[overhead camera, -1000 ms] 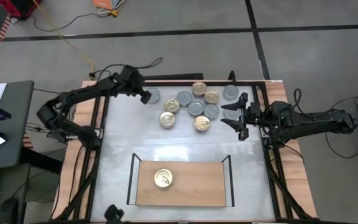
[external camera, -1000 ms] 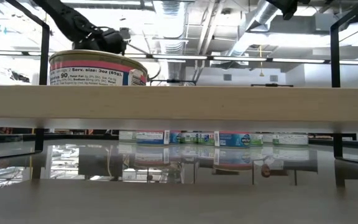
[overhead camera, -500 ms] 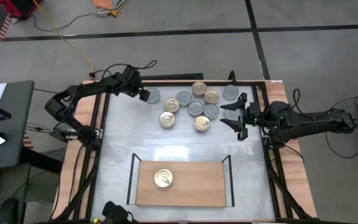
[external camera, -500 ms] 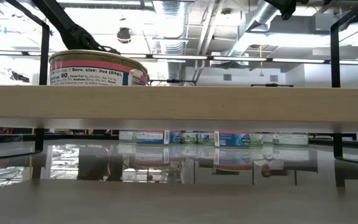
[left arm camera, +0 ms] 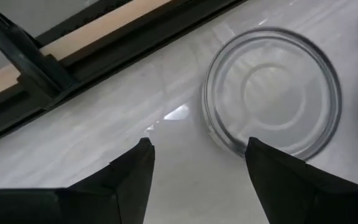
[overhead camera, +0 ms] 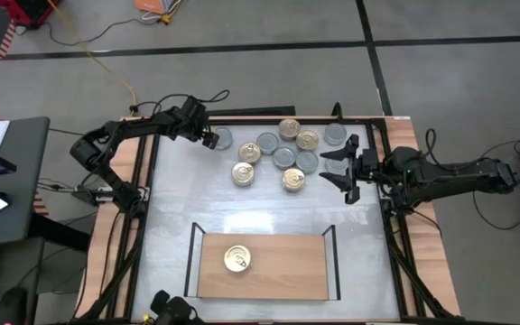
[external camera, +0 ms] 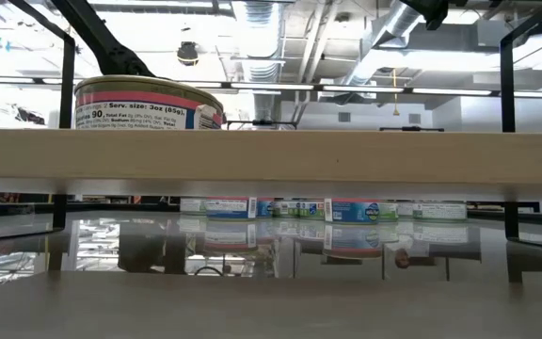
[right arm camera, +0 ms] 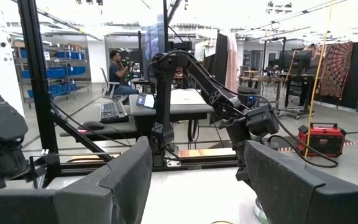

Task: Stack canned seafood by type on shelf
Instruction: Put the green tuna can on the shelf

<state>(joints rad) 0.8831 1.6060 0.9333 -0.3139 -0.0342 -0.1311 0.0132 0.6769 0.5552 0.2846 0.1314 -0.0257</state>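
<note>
Several round tins point(overhead camera: 283, 155), some with gold lids and some with silver ones, stand in a loose group at the table's far middle. One silver-lidded tin point(overhead camera: 224, 138) stands apart at the group's left. My left gripper point(overhead camera: 209, 138) is open, low beside this tin point(left arm camera: 272, 93) on its left and slanting down; nothing is between its fingers. One gold-lidded tin point(overhead camera: 236, 259) stands on the wooden shelf point(overhead camera: 287, 271) near the table's front, and the low view shows it as well point(external camera: 147, 104). My right gripper point(overhead camera: 343, 167) waits open, raised at the table's right side. My left gripper has one fingertip point(left arm camera: 257, 149) at the near rim point(left arm camera: 235, 144) of the silver-lidded tin, which stands flat on the table. I cannot tell whether the finger touches the rim. The other finger is over bare tabletop.
A black frame and a wooden border point(left arm camera: 73, 43) run along the table's far left edge, close behind my left gripper. Thin black uprights point(overhead camera: 190, 262) stand at both ends of the shelf. Bare white tabletop point(overhead camera: 269, 212) lies between the tins and the shelf.
My left gripper has come down toward the silver-lidded tin at the far left. In the low view it has dropped out of sight behind the tin on the shelf. No tin has moved.
</note>
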